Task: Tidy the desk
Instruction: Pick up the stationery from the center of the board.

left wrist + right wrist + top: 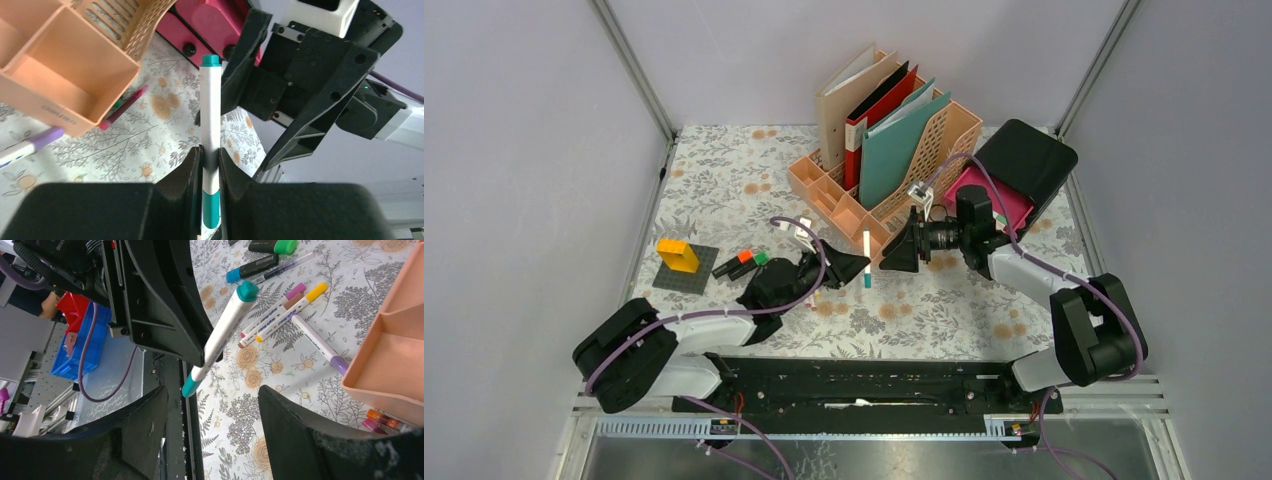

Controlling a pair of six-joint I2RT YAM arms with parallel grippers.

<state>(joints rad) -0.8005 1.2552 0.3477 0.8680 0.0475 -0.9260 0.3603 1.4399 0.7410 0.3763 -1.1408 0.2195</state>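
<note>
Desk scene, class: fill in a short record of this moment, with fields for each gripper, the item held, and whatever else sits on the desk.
left gripper: shut on a teal-capped white marker, held upright above the desk
right gripper: open, facing the marker, not gripping it
file rack: peach, at the back of the desk, folders standing in it
loose markers: several lying on the cloth near the rack
yellow block: on a grey baseplate, left side
</note>
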